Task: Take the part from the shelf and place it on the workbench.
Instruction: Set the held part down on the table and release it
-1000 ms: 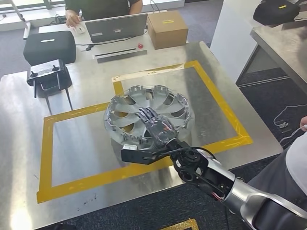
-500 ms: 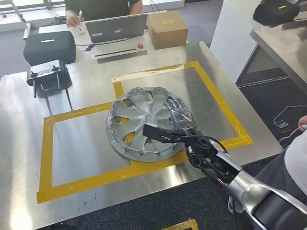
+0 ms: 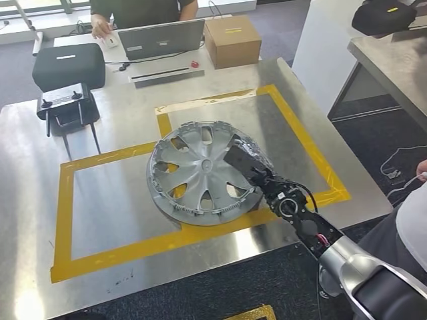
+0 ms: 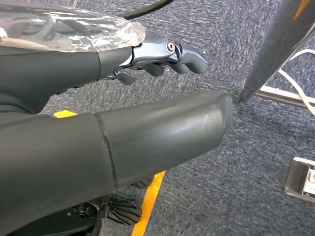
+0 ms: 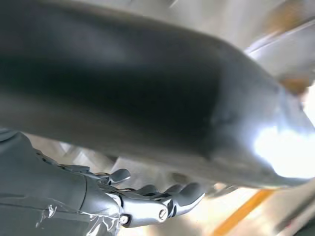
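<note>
The part is a silver hubcap. It lies flat, face down, on the steel workbench, across the near line of the yellow tape frame. My right hand is at the hubcap's right rim, its dark wrist camera reaching over the hubcap. In the right wrist view its fingers are stretched out straight, apart from the thumb, gripping nothing. My left hand hangs over grey carpet with nothing in it, fingers loosely extended.
At the back of the bench stand a black case, a controller on legs, a laptop and a cardboard box. A person sits behind the laptop. Another person is at the right edge.
The hubcap went from tilted in my right hand to lying flat on the bench. The hand then drew back to the right rim while the hubcap stayed still.
</note>
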Robot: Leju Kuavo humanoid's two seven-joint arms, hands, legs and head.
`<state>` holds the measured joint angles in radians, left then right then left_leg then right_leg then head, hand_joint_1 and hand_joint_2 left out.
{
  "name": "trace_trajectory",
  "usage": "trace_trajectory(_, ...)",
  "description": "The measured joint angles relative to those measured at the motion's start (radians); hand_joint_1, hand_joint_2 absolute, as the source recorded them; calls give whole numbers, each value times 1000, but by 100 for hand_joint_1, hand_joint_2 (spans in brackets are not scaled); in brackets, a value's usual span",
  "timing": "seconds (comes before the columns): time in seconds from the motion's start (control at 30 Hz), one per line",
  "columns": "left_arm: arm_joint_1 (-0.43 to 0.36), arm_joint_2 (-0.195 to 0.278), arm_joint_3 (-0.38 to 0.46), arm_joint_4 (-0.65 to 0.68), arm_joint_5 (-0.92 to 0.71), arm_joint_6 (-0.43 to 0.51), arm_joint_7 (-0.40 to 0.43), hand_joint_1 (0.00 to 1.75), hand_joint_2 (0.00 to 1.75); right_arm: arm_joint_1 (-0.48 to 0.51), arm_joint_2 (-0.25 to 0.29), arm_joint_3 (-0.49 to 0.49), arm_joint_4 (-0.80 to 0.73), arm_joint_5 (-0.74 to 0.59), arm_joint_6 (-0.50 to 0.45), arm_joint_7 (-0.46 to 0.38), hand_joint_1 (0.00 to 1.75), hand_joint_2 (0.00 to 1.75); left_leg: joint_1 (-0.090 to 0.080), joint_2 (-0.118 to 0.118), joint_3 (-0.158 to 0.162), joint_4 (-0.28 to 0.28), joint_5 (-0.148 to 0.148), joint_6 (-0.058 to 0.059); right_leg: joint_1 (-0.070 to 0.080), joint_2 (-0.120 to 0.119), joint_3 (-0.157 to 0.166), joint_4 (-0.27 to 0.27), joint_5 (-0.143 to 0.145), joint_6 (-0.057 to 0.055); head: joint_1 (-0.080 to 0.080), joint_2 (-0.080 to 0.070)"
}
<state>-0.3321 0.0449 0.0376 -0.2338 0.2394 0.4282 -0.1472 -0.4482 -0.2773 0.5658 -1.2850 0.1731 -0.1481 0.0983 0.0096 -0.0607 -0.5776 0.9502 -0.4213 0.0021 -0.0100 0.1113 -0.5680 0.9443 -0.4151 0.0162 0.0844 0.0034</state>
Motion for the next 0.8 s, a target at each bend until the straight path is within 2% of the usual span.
trace_trajectory(0.03, 0, 2, -6, 0, 6, 0, 1, 0, 0, 7, 2, -7, -27, -121, 11, -37, 0, 0, 0, 0, 0, 0, 0, 0, 0, 0, 0, 0, 0, 0, 0, 0)
trace_trajectory(0.1, 0, 5, -18, 0, 16, 1, 3, 0, 0, 16, 3, -13, -95, -276, 29, -80, 0, 0, 0, 0, 0, 0, 0, 0, 0, 0, 0, 0, 0, 0, 0, 0)
trace_trajectory(0.23, 0, 9, -40, 0, 32, 3, 9, 0, 0, 21, 9, -12, -244, -410, 66, -111, 0, 0, 0, 0, 0, 0, 0, 0, 0, 0, 0, 0, 0, 0, 0, 0)
trace_trajectory(0.47, -1, 11, -68, 0, 37, 3, 16, 0, 0, 23, 25, -1, -415, -462, 90, -112, 0, 0, 0, 0, 1, -1, 0, 0, 0, 0, 1, 0, 0, 0, 0, 0)
trace_trajectory(0.8, -1, 12, -89, 0, 39, 3, 16, 0, 0, 27, 26, 4, -498, -471, 94, -113, 0, 0, 0, 0, 2, 0, 0, 0, 0, 0, 1, 0, 0, 0, 0, 0)
